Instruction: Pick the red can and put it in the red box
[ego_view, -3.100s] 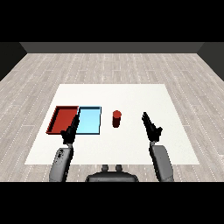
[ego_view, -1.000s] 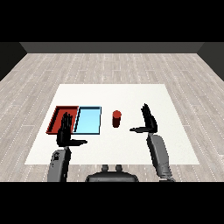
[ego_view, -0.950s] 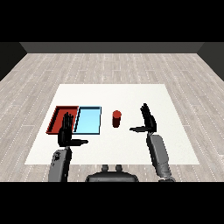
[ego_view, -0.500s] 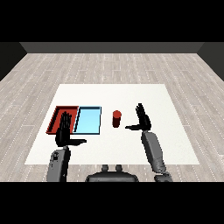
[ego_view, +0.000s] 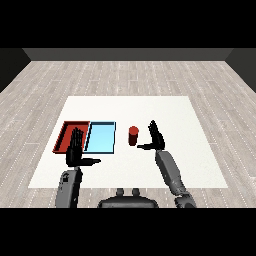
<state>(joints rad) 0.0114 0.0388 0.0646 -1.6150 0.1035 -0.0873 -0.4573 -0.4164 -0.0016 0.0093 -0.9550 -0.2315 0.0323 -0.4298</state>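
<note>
We have a single view, from the head, set high behind the near edge of the table (ego_view: 200, 165) and looking down and forward across it. The whole table top fits in the middle of the frame, with plank floor around it and a dark wall beyond its far edge, so we sit well back from the table. Our two forearms enter from the bottom edge, either side of the middle, below the table's near edge. There is no second view to overlap with this one.
</note>
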